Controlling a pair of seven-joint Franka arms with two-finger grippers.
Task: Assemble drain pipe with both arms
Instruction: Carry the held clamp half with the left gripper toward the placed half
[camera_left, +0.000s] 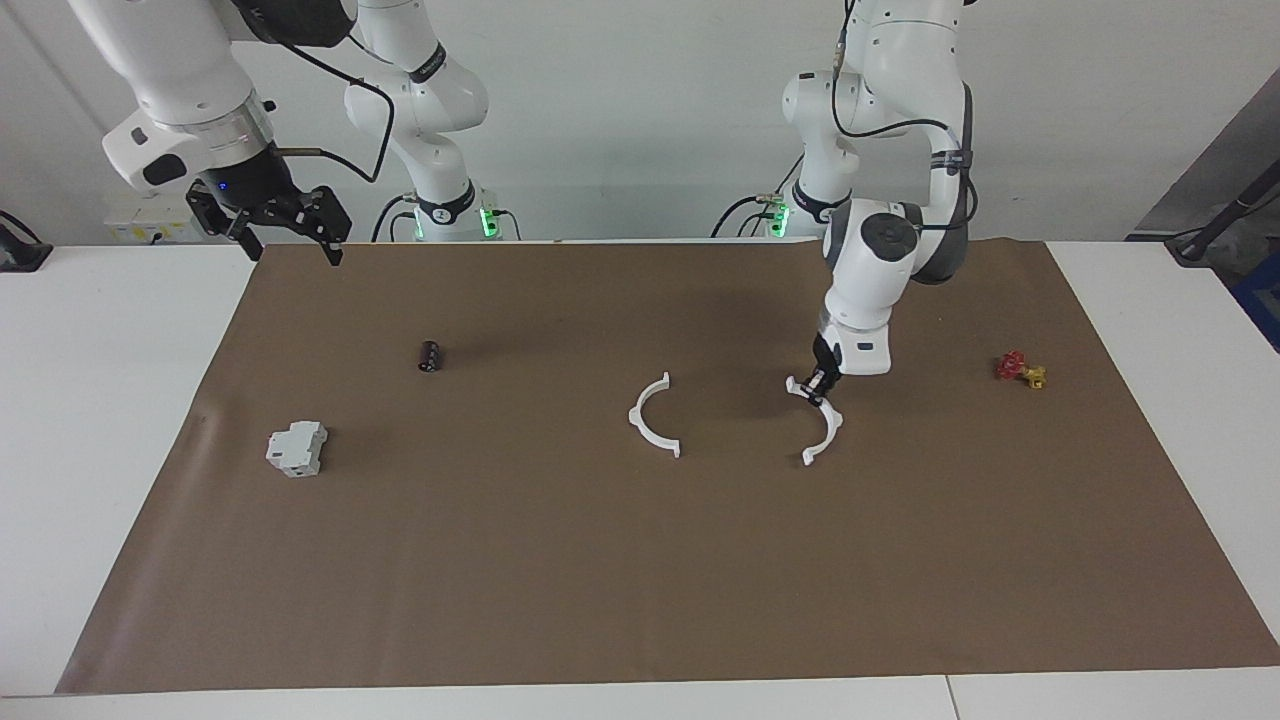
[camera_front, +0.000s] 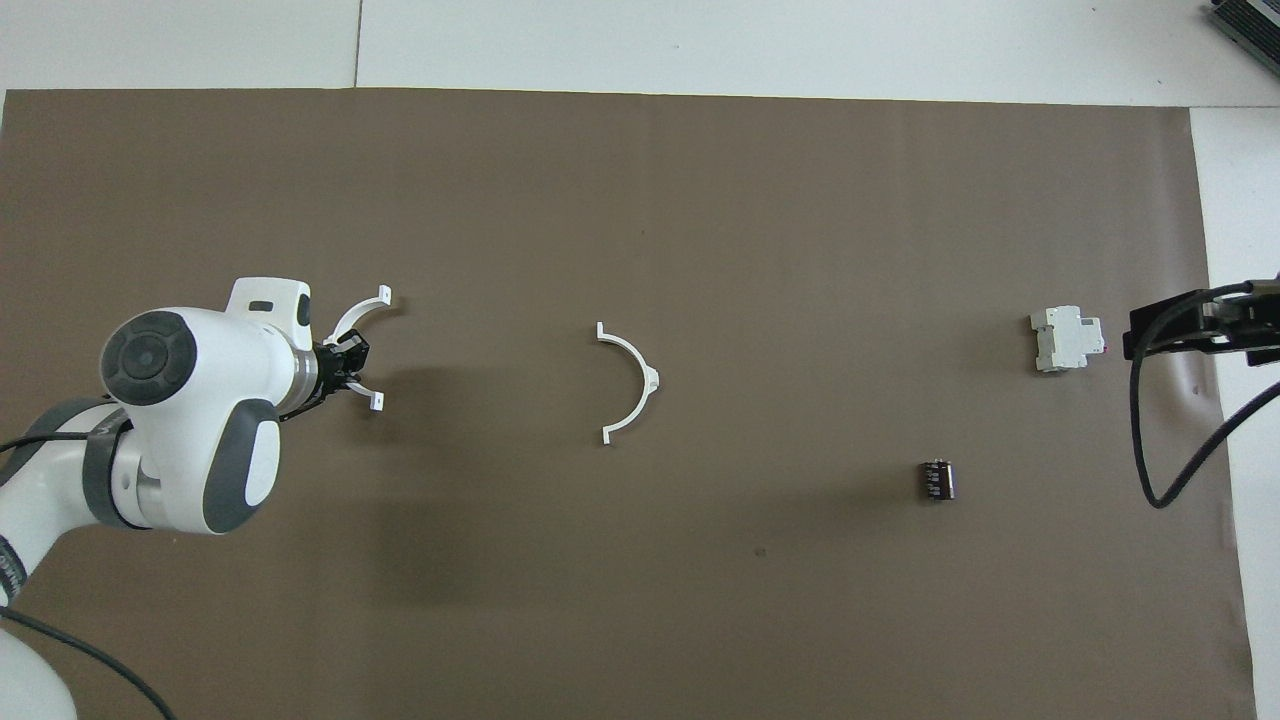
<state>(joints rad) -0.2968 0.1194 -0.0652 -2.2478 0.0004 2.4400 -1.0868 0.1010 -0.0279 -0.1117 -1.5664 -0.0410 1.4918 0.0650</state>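
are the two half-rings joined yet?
No, the half-ring in the left gripper is clearly apart from the other half-ring lying mid-mat, bare mat between them.

No text, label, brand, number or sign can be read on anything here; any marks on the arms are too small to make out

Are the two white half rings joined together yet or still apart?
Apart. One half-ring lies mid-mat; the left gripper holds the other half-ring beside it, bare mat between them.
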